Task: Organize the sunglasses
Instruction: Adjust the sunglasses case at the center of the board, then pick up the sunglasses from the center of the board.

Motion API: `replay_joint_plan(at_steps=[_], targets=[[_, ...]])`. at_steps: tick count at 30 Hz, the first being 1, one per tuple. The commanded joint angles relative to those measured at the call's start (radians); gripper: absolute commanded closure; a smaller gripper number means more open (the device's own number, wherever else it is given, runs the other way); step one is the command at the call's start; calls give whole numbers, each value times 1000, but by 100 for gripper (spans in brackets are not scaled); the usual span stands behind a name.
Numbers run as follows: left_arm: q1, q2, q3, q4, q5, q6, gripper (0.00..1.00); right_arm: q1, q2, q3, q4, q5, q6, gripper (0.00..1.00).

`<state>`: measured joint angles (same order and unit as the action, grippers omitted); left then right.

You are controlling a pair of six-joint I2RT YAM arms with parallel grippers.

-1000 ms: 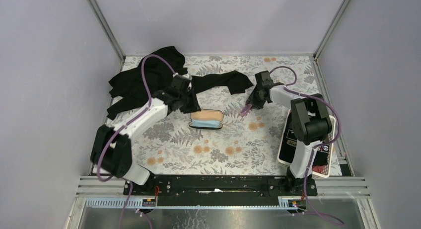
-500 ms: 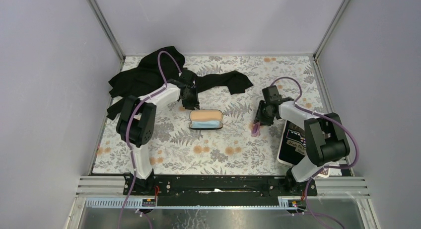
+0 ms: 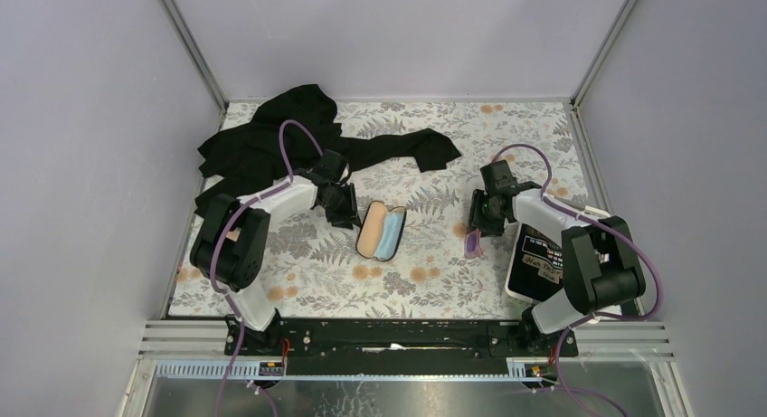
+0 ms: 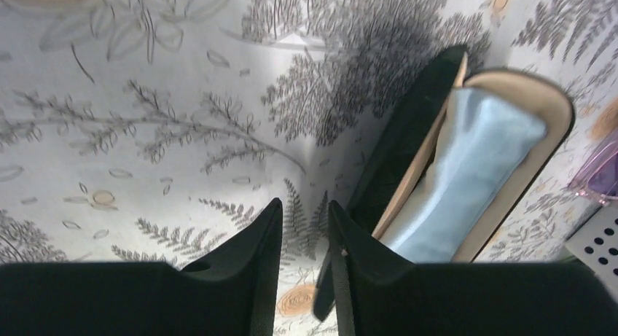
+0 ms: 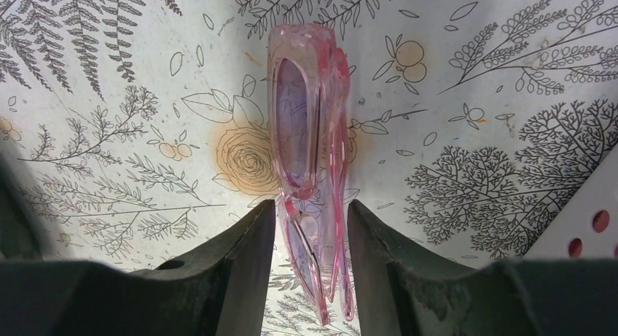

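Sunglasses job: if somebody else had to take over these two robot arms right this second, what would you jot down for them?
Right gripper: part open around the folded pink sunglasses, over the floral tablecloth, right of the case.
Left gripper: fingers nearly together beside the black lid of the open glasses case; unclear whether it pinches the rim.
Light blue cloth: lying inside the case.
Done: case open.
Left, probably: pick up the sunglasses, lay them in the case and close it.

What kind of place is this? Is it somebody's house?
Probably a robot lab booth, not a house. Plain grey walls box in a flowery-covered table, and two robot arms are bolted to a black bar at its near edge.
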<state>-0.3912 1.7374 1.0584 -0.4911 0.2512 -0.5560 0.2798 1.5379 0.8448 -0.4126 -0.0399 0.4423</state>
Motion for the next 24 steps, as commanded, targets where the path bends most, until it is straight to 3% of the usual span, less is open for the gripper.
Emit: replay_joint_plan(at_steps=[1, 18, 24], targets=[[-16, -51, -47, 44, 18, -26, 66, 7, -16, 41, -31, -8, -29, 51], [-17, -110, -58, 11, -29, 4, 66, 7, 47, 19, 38, -3, 0, 50], [-17, -132, -72, 10, -32, 11, 66, 7, 59, -9, 86, -8, 37, 57]])
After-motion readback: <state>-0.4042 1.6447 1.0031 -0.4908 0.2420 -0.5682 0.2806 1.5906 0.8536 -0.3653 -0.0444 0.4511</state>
